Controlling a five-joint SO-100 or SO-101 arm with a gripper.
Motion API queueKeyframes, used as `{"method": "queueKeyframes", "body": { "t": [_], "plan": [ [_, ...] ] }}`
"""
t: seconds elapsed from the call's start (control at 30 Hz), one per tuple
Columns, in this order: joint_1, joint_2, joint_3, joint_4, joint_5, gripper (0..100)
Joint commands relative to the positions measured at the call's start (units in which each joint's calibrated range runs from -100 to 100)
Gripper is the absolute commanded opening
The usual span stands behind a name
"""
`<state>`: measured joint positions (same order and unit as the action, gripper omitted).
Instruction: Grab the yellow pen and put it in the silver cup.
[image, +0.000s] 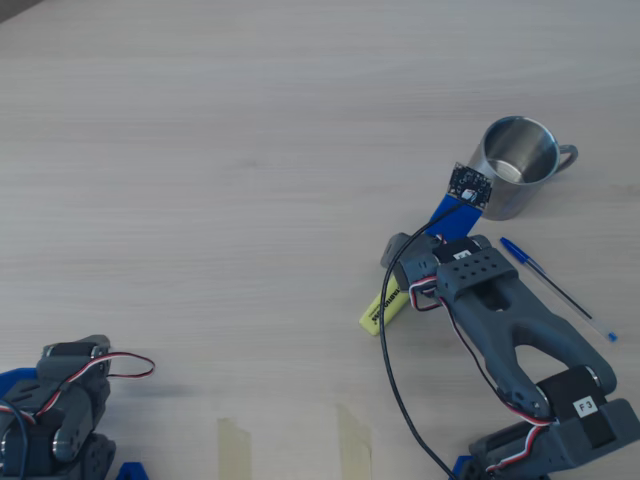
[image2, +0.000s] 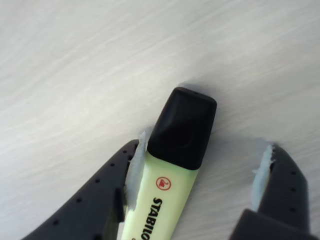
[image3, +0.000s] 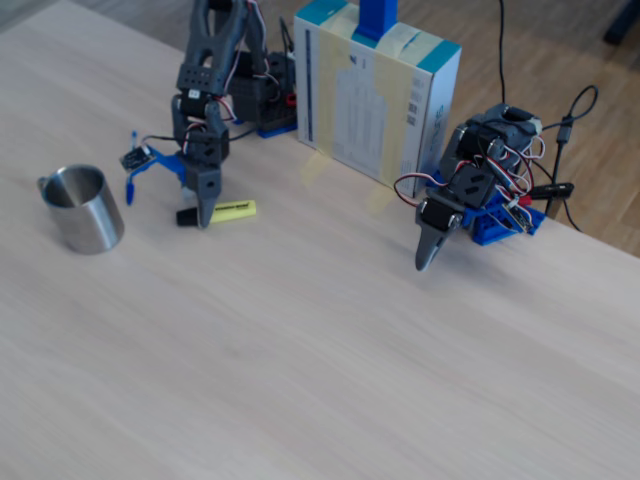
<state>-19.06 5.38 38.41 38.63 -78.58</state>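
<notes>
The yellow pen (image2: 165, 195) lies flat on the wooden table, its black cap (image2: 182, 125) pointing away in the wrist view. My gripper (image2: 205, 147) is down at the table and open, straddling the pen. The left pad (image2: 134, 172) touches the barrel, while the right pad (image2: 262, 172) stands clear of it. In the overhead view the gripper (image: 398, 262) covers the cap end, and only the yellow pen's (image: 383, 308) barrel shows. The silver cup (image: 515, 165) stands upright and empty beyond the gripper. In the fixed view the cup (image3: 80, 205) is left of the pen (image3: 228, 211).
A thin blue-capped ballpoint pen (image: 555, 285) lies right of my arm in the overhead view. A second arm (image3: 470, 195) rests folded at the table's edge. A white-and-teal box (image3: 375, 95) stands behind. Tape strips (image: 235, 445) mark the table near the front edge.
</notes>
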Motion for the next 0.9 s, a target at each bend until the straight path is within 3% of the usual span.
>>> {"method": "queueKeyframes", "body": {
  "t": [0.0,0.87],
  "plan": [
    [0.13,0.11,1.63,-0.15,-0.21,34],
    [-3.10,-4.38,11.79,-8.99,-0.21,34]
  ]
}}
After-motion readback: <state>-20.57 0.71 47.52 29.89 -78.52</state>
